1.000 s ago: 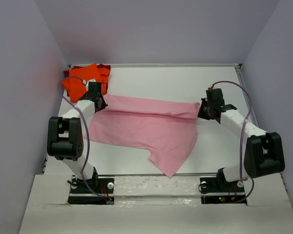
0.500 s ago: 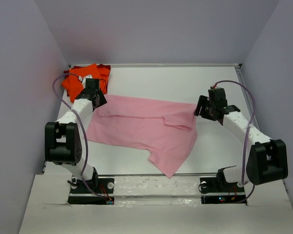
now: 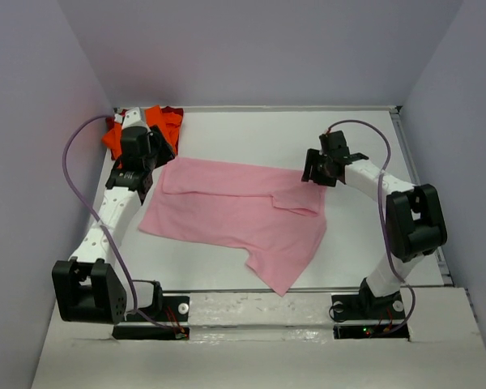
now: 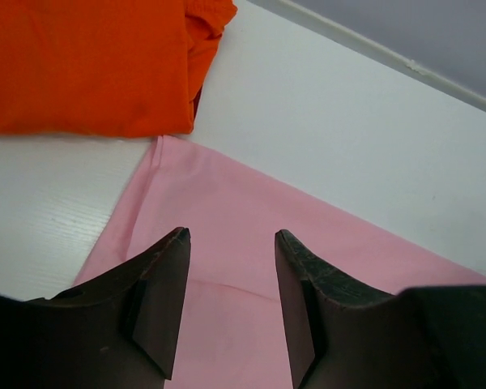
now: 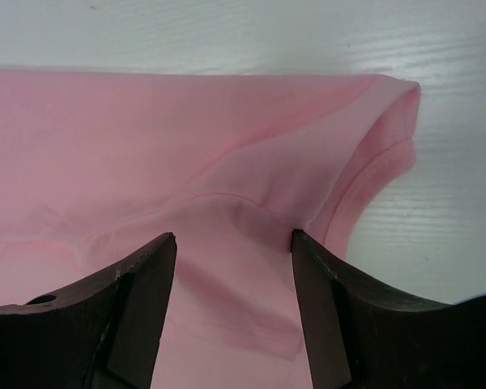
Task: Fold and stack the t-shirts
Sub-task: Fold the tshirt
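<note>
The light pink t-shirt [image 3: 235, 212] lies spread across the middle of the table, its far strip folded over toward me and a sleeve [image 5: 381, 162] doubled at the right end. My left gripper [image 3: 157, 152] hovers open over its far left corner [image 4: 227, 235], holding nothing. My right gripper [image 3: 313, 173] is open over the right sleeve fold [image 5: 233, 237], also holding nothing. The bright orange t-shirt [image 4: 81, 65] lies folded in the far left corner [image 3: 113, 144], partly behind my left arm. A dark red sliver [image 4: 196, 102] shows under it.
White table [image 3: 251, 134] boxed by grey walls, with a raised rail [image 4: 364, 49] along the far edge. The pink shirt's bottom corner [image 3: 280, 282] reaches the near table edge. Both arm bases [image 3: 150, 312] stand at the front.
Both grippers opened and let go of the pink shirt's far edge, which now lies flat. Both arms then drew back toward the far side.
</note>
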